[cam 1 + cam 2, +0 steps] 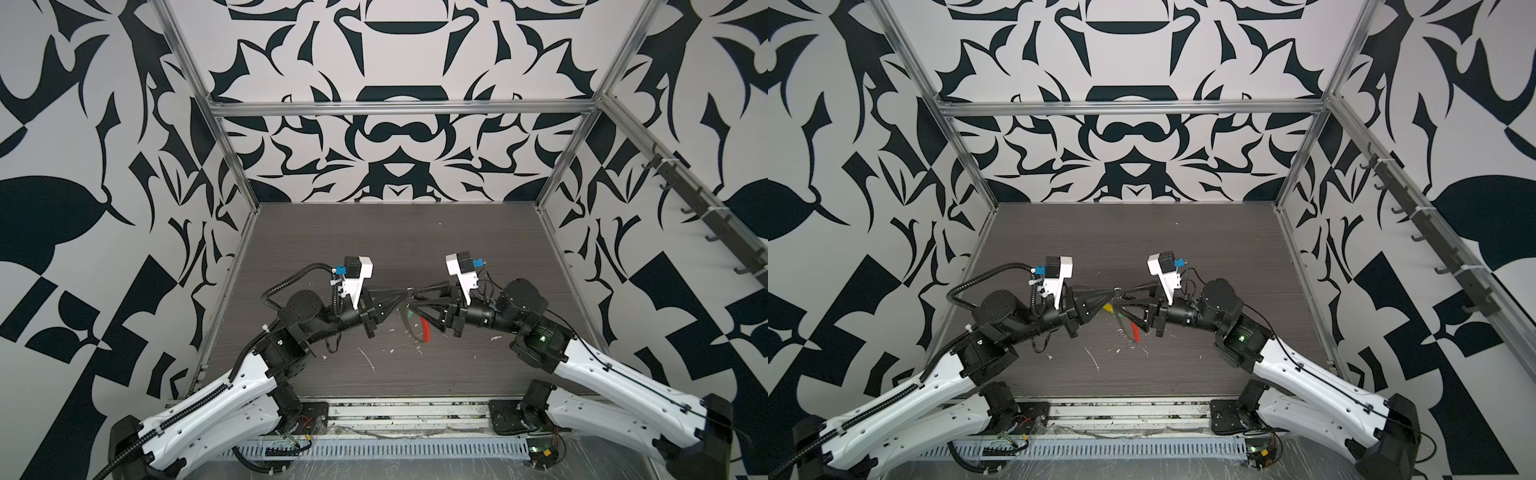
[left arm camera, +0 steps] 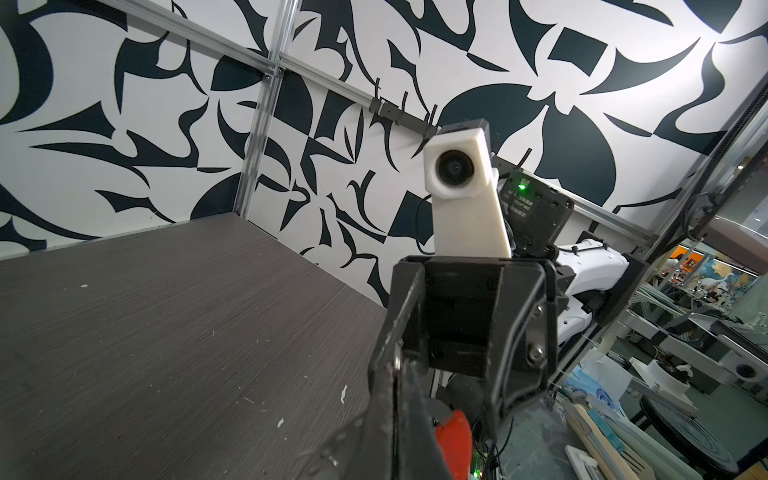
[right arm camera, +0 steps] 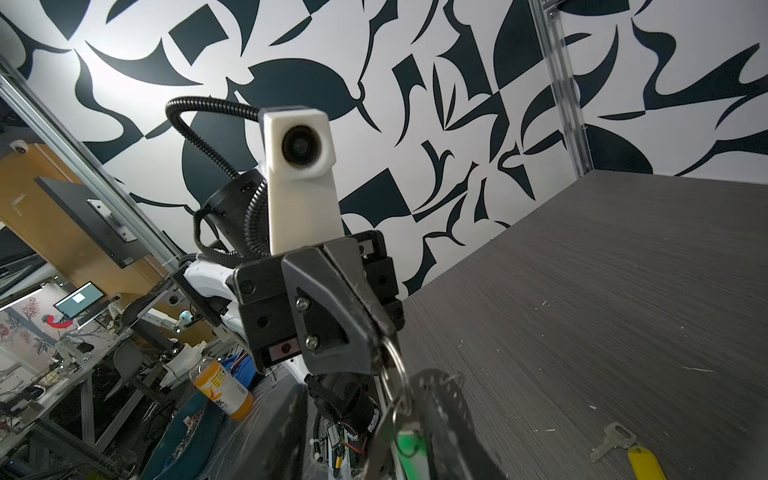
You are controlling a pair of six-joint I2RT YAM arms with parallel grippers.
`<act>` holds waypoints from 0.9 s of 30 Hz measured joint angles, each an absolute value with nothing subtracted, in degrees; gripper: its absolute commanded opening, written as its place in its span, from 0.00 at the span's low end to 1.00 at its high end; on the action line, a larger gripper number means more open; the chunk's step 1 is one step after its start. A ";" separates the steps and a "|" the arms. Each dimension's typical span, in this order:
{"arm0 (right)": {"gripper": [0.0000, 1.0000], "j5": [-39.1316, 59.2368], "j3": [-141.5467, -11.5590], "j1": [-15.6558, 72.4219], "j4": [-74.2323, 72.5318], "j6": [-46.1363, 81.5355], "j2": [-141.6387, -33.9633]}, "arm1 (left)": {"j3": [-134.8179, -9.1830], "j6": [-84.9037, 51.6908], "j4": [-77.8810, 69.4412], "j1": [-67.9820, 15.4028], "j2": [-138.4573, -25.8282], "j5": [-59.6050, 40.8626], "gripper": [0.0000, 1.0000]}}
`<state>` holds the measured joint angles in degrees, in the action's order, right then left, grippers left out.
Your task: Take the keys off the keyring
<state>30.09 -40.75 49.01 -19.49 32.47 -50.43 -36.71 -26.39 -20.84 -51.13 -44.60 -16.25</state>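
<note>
The left hand (image 1: 405, 291) is pinched shut on a metal ring (image 3: 395, 370) with the green-tagged key (image 3: 409, 444) dangling blurred beneath. The right hand (image 1: 411, 300) faces it, jaws apart. The keyring (image 1: 424, 330) hangs under the left hand, wire hard to trace — yellow-tagged key (image 3: 619, 444) on the table (image 1: 374, 249) below.

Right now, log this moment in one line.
left gripper shut on thin silver wire keyring; right gripper open; yellow-tagged metal key on table; green-tagged key hanging

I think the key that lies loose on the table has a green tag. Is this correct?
No: the key that lies loose on the table has a yellow tag, as the right wrist view shows.
</note>
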 measured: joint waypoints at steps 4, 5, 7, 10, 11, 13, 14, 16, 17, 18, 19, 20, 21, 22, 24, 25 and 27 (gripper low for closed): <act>0.35 28.27 -40.77 49.21 -19.53 32.08 -50.33 | -36.71 -26.63 -21.28 -51.13 -44.47 -15.59 0.00; 0.33 27.73 -40.77 49.21 -19.53 31.97 -50.26 | -36.69 -26.65 -21.30 -51.13 -44.36 -15.46 0.00; 0.32 26.85 -40.77 49.21 -19.53 31.86 -50.00 | -36.36 -26.76 -21.63 -51.13 -43.97 -15.29 0.00; 0.31 25.61 -40.77 49.21 -19.51 31.75 -49.65 | -36.21 -26.83 -21.67 -51.13 -43.66 -15.18 0.00; 0.30 25.21 -40.77 49.21 -19.51 31.73 -49.56 | -36.21 -26.87 -21.67 -51.13 -43.62 -15.20 0.00; 0.29 24.75 -40.77 49.21 -19.51 31.75 -49.54 | -36.21 -27.03 -21.67 -51.13 -43.62 -15.20 0.00; 0.29 24.58 -40.77 49.21 -19.51 31.75 -49.56 | -36.21 -27.05 -21.65 -51.13 -43.62 -15.22 0.00; 0.27 24.38 -40.77 49.21 -19.51 31.73 -49.60 | -36.21 -27.11 -21.67 -51.13 -43.62 -15.22 0.00; 0.26 24.36 -40.80 49.21 -19.51 31.73 -49.65 | -36.21 -27.18 -21.67 -51.13 -43.62 -15.25 0.00; 0.25 24.36 -40.95 49.21 -19.51 31.75 -49.76 | -36.21 -27.22 -21.67 -51.13 -43.62 -15.25 0.00; 0.23 24.38 -41.10 49.21 -19.53 31.75 -49.93 | -36.21 -27.24 -21.67 -51.13 -43.62 -15.27 0.00; 0.22 24.38 -41.28 49.21 -19.53 31.75 -50.11 | -36.21 -27.27 -21.67 -51.13 -43.62 -15.27 0.00; 0.21 24.38 -41.39 49.21 -19.55 31.73 -50.24 | -36.21 -27.29 -21.67 -51.13 -43.62 -15.27 0.00; 0.19 24.38 -41.43 49.21 -19.57 31.75 -50.35 | -36.21 -27.35 -21.67 -51.13 -43.62 -15.27 0.00; 0.13 24.40 -41.63 49.21 -19.53 31.75 -50.57 | -36.21 -27.46 -21.67 -51.13 -43.62 -15.31 0.00; 0.09 24.40 -41.71 49.21 -19.57 31.88 -50.63 | -36.21 -27.46 -21.67 -51.13 -43.64 -15.31 0.00; 0.00 24.49 -42.00 49.21 -19.51 31.77 -50.78 | -36.21 -27.55 -21.71 -51.13 -43.70 -15.31 0.00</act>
